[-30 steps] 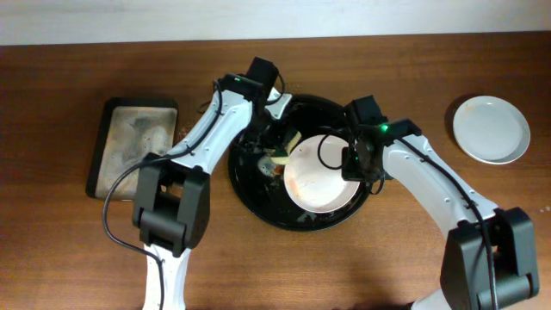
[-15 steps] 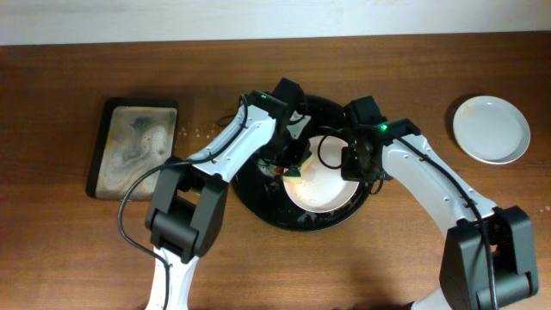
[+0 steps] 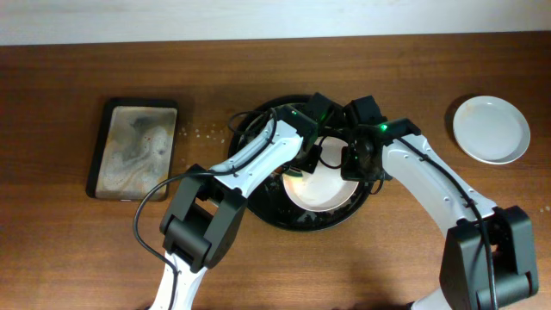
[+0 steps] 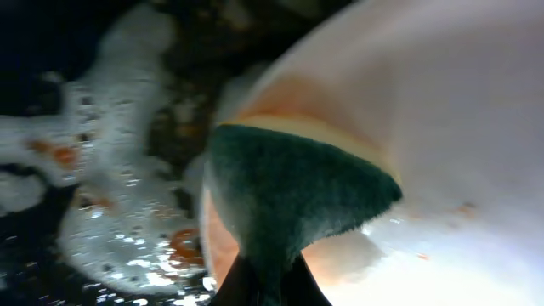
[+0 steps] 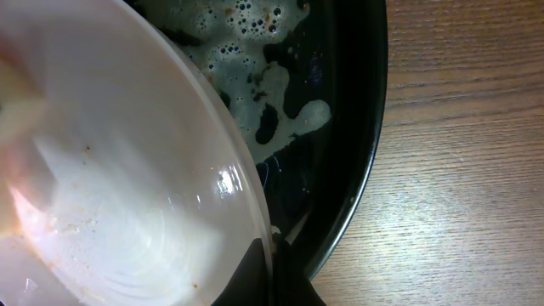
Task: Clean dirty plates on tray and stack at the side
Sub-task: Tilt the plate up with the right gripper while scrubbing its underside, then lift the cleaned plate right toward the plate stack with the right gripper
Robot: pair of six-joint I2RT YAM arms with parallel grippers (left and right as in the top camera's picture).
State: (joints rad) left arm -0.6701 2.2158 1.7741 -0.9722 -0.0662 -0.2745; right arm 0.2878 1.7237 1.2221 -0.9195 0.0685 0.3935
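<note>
A white plate lies in the round black tray at the table's middle, with faint orange specks on it in the right wrist view. My left gripper is shut on a green-and-yellow sponge, which presses on the plate's left edge. My right gripper is shut on the plate's right rim, one finger inside and one outside. Orange smear shows on the plate beside the sponge. A second, plain white plate sits alone on the table at the far right.
White foam with orange flecks covers the tray floor left of the plate, and more foam lies behind it. A rectangular dark sponge tray with soapy water stands at the left. Bare wood lies right of the tray rim.
My left arm has moved a little and come down, keeping the sponge at the plate's left edge. The right gripper and the plate have stayed put.
</note>
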